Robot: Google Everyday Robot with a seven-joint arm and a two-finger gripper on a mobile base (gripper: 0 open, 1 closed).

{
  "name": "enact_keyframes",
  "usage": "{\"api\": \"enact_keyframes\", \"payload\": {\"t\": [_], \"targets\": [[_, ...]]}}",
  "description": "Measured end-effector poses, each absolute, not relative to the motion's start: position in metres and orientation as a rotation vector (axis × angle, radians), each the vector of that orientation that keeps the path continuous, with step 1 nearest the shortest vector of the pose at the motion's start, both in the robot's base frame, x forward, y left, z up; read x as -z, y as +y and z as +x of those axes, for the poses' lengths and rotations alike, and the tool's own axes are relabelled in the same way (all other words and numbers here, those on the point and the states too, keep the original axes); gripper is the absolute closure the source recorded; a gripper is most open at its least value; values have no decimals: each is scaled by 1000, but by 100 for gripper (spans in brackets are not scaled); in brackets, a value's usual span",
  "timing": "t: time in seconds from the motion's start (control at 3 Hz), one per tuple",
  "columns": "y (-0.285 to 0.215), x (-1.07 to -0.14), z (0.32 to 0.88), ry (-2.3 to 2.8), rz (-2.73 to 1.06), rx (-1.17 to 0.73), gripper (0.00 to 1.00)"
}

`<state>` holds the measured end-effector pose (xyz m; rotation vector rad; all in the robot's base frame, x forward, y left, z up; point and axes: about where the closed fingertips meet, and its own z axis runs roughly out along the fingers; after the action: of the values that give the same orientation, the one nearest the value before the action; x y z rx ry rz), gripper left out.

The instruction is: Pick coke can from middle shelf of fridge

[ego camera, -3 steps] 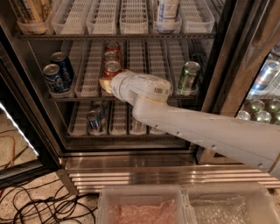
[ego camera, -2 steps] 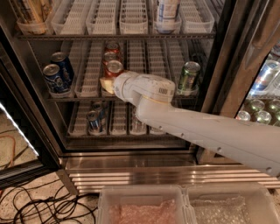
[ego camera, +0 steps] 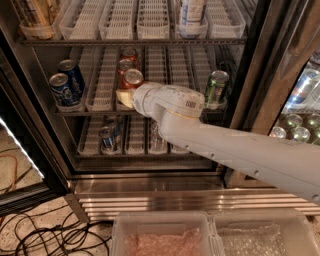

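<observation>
Change: almost nothing since the earlier frames. The gripper (ego camera: pixel 126 96) stayed at the front edge of the middle shelf (ego camera: pixel 102 90), and the frontmost red can had shifted slightly right.
Coke can: the frontmost red can, the coke can (ego camera: pixel 133 79), stood upright in a white lane tray left of the shelf's centre, near the front edge. Two more red cans (ego camera: pixel 123 65) were lined up behind it toward the back edge.
Gripper: its tip lay just in front of and slightly below the coke can. Whether the two touched could not be told.
Grip: whether it was clamped on anything could not be told.
Arm: the white arm (ego camera: pixel 240 150) ran from the right edge of the view up and left into the fridge (ego camera: pixel 247 75), crossing in front of the lower shelf.
Blue cans: two blue cans (ego camera: pixel 62 89) stood upright at the left end of the middle shelf, near its front edge.
Green can: the green can (ego camera: pixel 216 86) stood upright at the shelf's right end, just right of the arm's wrist.
Lower shelf: dark cans (ego camera: pixel 107 137) stood toward its left end.
Top shelf: a white and blue can (ego camera: pixel 192 12) stood at the front edge, right of centre.
Steel base: a ribbed steel base (ego camera: pixel 175 200) ran below the shelves.
Bins: two clear plastic bins (ego camera: pixel 165 217) sat side by side at the bottom edge of the view.
Cables: black cables (ego camera: pixel 45 235) lay on the floor at the bottom left.
</observation>
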<state>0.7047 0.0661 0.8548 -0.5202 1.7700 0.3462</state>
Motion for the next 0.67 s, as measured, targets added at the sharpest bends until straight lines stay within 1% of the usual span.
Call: {"api": "enact_keyframes", "payload": {"t": [0.67], "targets": [[51, -877, 704, 1778, -501, -331, 100]]}}
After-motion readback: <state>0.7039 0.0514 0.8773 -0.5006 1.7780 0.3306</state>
